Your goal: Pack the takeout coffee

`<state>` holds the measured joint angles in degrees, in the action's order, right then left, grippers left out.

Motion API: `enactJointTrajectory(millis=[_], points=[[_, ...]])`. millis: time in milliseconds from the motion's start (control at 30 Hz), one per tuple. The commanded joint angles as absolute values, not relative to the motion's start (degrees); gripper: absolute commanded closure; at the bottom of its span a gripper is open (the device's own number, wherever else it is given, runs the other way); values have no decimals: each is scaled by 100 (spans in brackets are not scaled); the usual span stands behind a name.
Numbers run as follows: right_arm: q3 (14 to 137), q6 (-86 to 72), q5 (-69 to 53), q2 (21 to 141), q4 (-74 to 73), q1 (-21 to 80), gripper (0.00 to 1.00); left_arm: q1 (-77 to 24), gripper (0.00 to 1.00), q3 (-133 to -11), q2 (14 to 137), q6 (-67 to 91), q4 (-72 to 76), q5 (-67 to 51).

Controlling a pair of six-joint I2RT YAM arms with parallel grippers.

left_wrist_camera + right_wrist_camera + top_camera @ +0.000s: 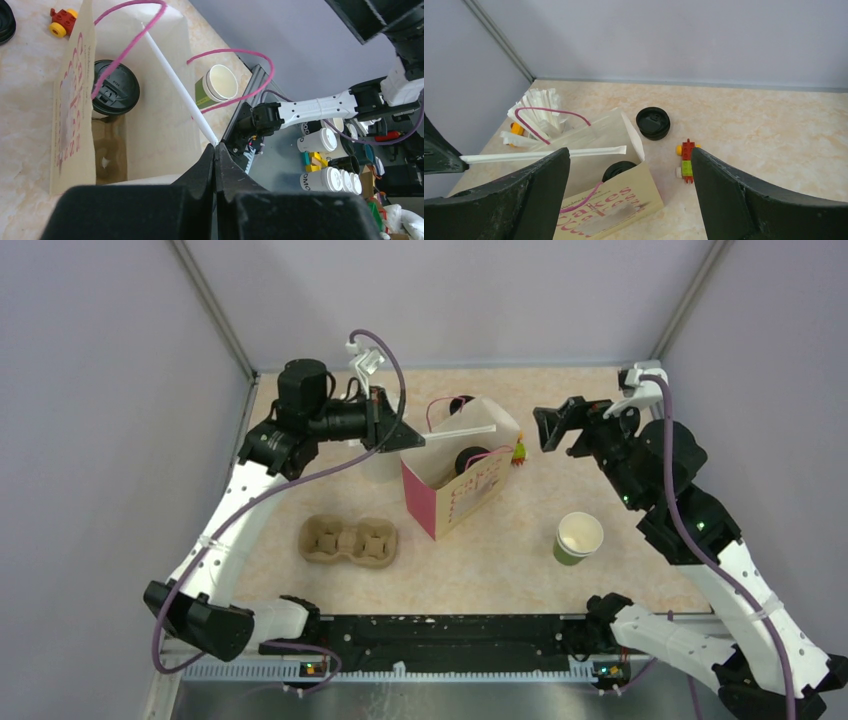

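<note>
The takeout coffee (pixel 116 89) stood upright inside the paper bag (pixel 472 498), its long axis vertical and its black lid facing the bag's open top. I saw the left gripper (pixel 216 150) pinched tight on a white straw (pixel 177 85) slanting over the bag. The right gripper (pixel 555 427) hung beside the bag, fingers wide apart, holding nothing.

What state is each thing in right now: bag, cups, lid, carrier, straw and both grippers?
paper bag: standing, open
coffee cup: lidded, inside the bag
straw: pinched at one end, reaching over the bag mouth
green cup: upright, no lid
loose lid: flat on the table
cup carrier: both wells empty
left gripper: shut on the straw
right gripper: open, holding nothing
</note>
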<state>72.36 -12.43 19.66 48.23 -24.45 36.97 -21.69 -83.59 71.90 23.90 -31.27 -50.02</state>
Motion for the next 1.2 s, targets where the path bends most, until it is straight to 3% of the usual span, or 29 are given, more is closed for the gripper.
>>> enactJointTrajectory(millis=[0,67,167,267,300,333,733,967,1167], points=[[7198,-1457,1967,4869,-2476,3700,12,-2180,91,-8213,7430,2529,-2430,-4957],[7134,-1456,1901,4876,-2464,3700,12,-2179,80,-8236,7497,2572,-2371,-4955],[6904,-1460,1684,4961,-2468,3700,11,-2173,39,-8447,7515,2352,-2615,-4799],[7049,-1747,1746,5252,-3003,3700,11,-2170,19,-8903,7589,1974,-3171,-4567],[7133,-1854,1807,5334,-3175,3700,11,-2164,5,-9040,7604,1887,-3346,-4415],[7206,-1938,1884,5391,-3315,3700,11,-2167,2,-9183,7610,1812,-3522,-4244],[8450,-1816,2023,5723,-3859,3701,11,-2170,1,-10646,7225,1361,-4621,-1465],[9390,-2165,1317,5928,-4665,3700,6,-2170,1,-10597,6638,1302,-4650,-1432],[9749,-2990,1740,5799,-5563,3700,5,-2170,1,-9674,5942,1546,-4407,-1727]])
